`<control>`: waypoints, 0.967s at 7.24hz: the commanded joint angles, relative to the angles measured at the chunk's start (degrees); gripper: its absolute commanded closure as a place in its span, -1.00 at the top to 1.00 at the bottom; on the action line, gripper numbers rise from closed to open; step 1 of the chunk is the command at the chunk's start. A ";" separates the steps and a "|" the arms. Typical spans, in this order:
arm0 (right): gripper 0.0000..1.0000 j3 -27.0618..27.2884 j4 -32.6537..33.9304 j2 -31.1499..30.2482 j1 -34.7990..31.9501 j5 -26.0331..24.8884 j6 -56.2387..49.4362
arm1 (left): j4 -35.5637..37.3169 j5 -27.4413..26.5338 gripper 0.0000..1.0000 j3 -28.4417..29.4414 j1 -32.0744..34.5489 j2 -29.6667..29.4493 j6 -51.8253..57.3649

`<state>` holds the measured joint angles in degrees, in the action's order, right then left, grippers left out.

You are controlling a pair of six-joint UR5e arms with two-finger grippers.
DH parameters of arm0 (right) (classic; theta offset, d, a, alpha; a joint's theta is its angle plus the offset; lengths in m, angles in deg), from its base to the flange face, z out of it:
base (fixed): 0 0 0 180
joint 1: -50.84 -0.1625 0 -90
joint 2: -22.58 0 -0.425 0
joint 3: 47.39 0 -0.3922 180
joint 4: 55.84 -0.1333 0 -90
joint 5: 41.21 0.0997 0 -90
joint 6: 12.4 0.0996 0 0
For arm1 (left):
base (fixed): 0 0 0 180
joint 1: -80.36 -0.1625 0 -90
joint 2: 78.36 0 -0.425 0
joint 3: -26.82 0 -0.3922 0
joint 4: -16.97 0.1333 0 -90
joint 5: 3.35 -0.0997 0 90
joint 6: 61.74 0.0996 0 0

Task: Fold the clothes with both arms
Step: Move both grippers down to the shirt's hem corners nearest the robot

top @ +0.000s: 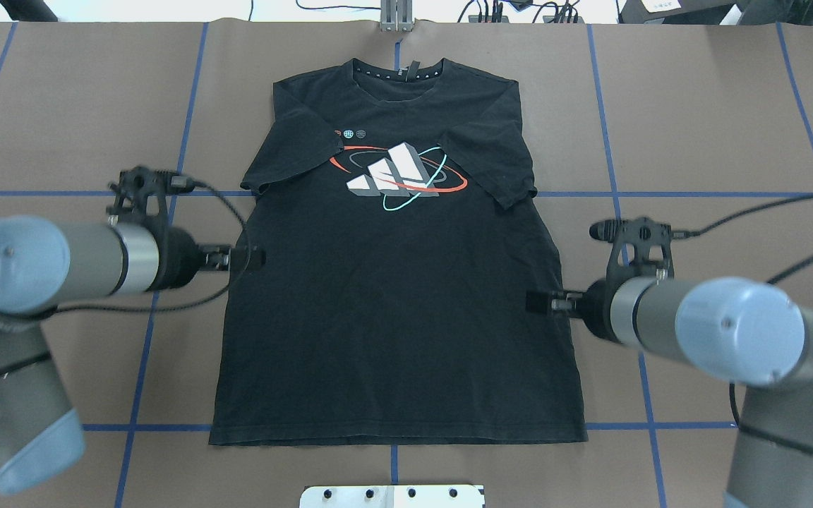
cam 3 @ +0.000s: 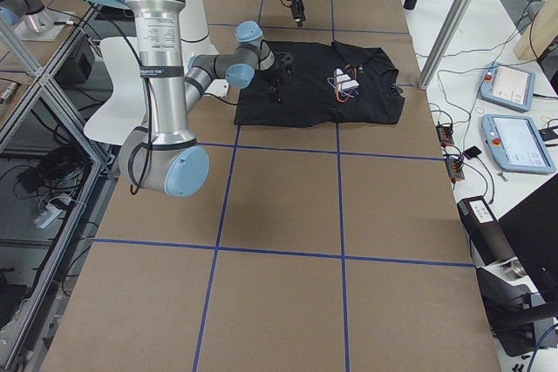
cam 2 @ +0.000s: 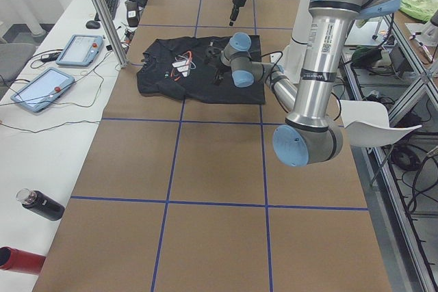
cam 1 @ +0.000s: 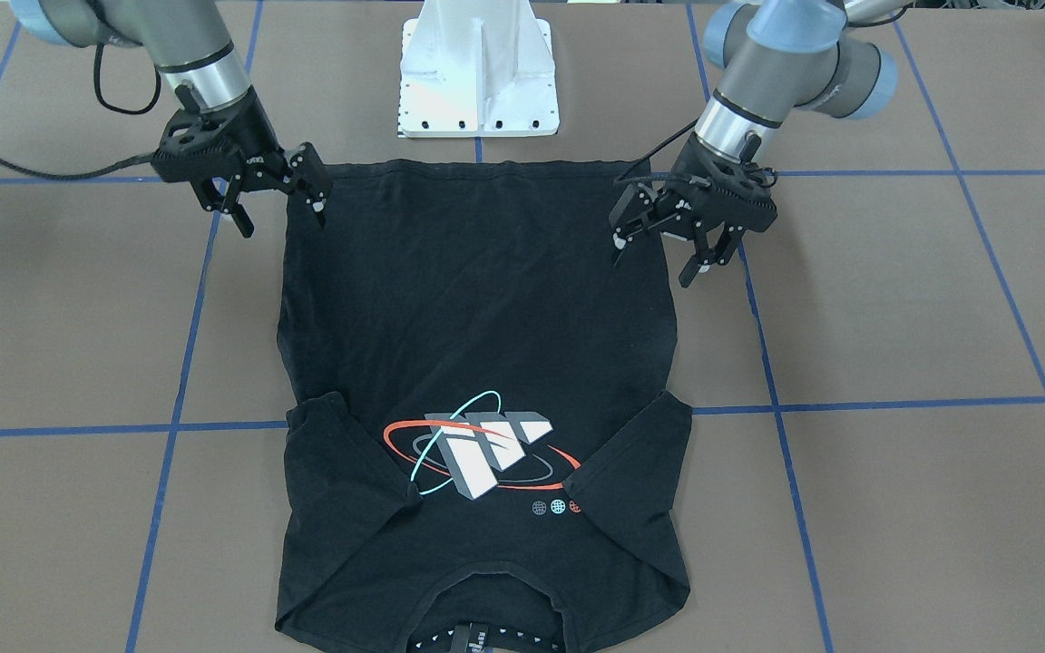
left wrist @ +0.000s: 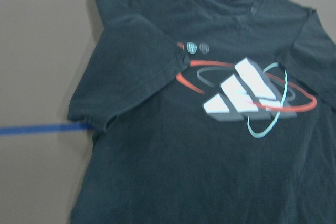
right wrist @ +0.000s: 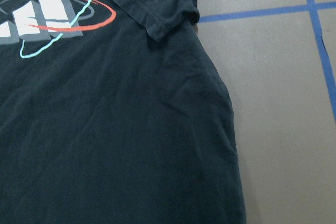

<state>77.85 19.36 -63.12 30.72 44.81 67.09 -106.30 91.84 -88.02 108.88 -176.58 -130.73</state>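
Shirt (cam 1: 477,299) lies flat on the table (cam 1: 894,299), graphic up, sleeves tucked in; left gripper (cam 1: 655,259) and right gripper (cam 1: 282,221) hover spread open over its side edges, likely about to descend and pinch cloth.

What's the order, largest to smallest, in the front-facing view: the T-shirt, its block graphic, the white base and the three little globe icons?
1. T-shirt
2. white base and block graphic, about alike, so unranked
3. globe icons, clearly smallest

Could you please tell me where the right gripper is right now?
In the overhead view, the right gripper hovers open at the T-shirt's right side edge, between sleeve and hem.
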 commanded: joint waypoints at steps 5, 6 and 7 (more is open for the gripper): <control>1.00 4.23 -0.49 -5.89 7.46 -6.21 2.25 | 0.04 -13.10 0.92 -3.37 -24.56 12.09 -20.46; 1.00 4.31 -0.58 -5.88 7.46 -6.30 2.25 | 0.13 -13.01 0.53 -3.28 -24.83 11.74 -22.04; 1.00 4.31 -0.49 -5.80 7.46 -6.30 2.25 | 0.21 -12.84 0.22 -3.20 -25.09 11.48 -22.67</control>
<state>82.12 18.83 -68.99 38.17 38.54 69.34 -106.20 78.88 -91.31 84.35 -164.81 -151.99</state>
